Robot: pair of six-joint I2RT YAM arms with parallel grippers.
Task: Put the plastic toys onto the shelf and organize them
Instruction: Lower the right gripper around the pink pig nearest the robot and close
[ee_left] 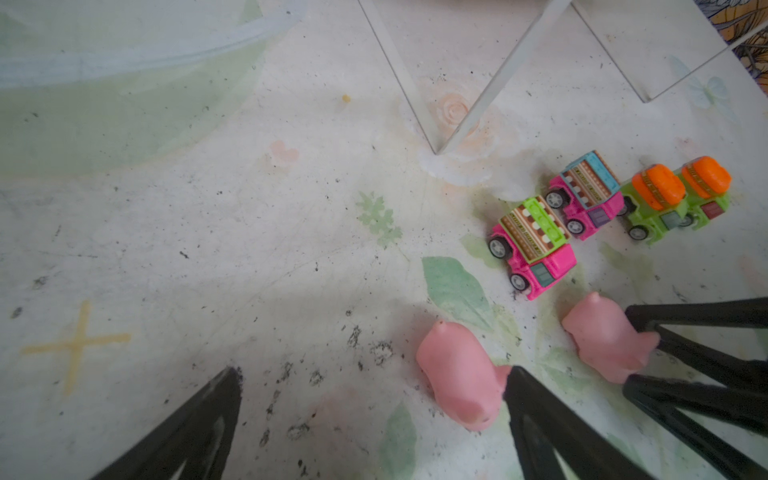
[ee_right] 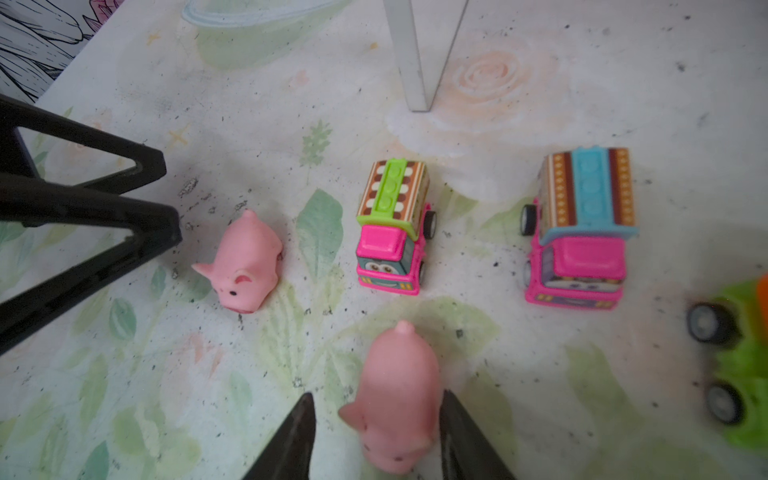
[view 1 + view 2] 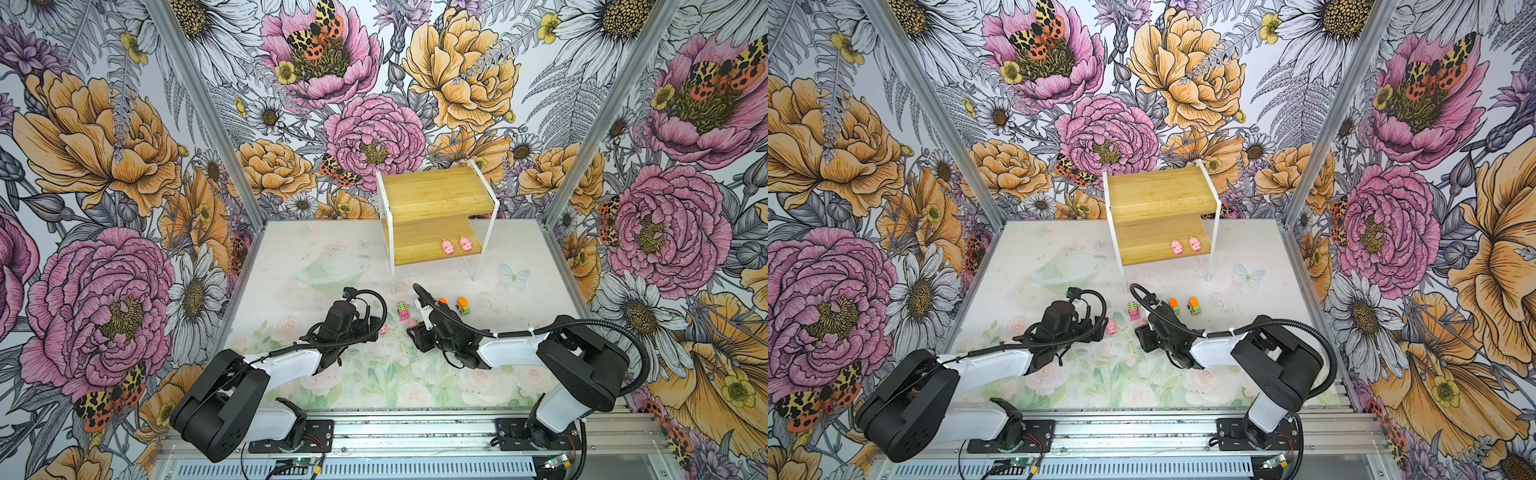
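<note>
Our left gripper (image 1: 374, 374) gapes wide, a small pink plastic pig (image 1: 461, 374) against one finger (image 1: 536, 407). At three o'clock, our right gripper (image 2: 378, 397) straddles a second pink pig (image 2: 399, 386), jaws part-open, not yet pinching; off-centre, it could squirt free. Pink striped-top trucks (image 2: 392, 232) and green orange-topped trucks (image 1: 660, 203) crowd our path to the two-tier bamboo shelf (image 3: 436, 195) at twelve.

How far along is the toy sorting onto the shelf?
Done: two pigs stand on the shelf, lower board. In hand: the open right end effector straddles a third pig on the table; the open left end effector is at the fourth pig. Left: both those pigs, two pink trucks, two green trucks.
</note>
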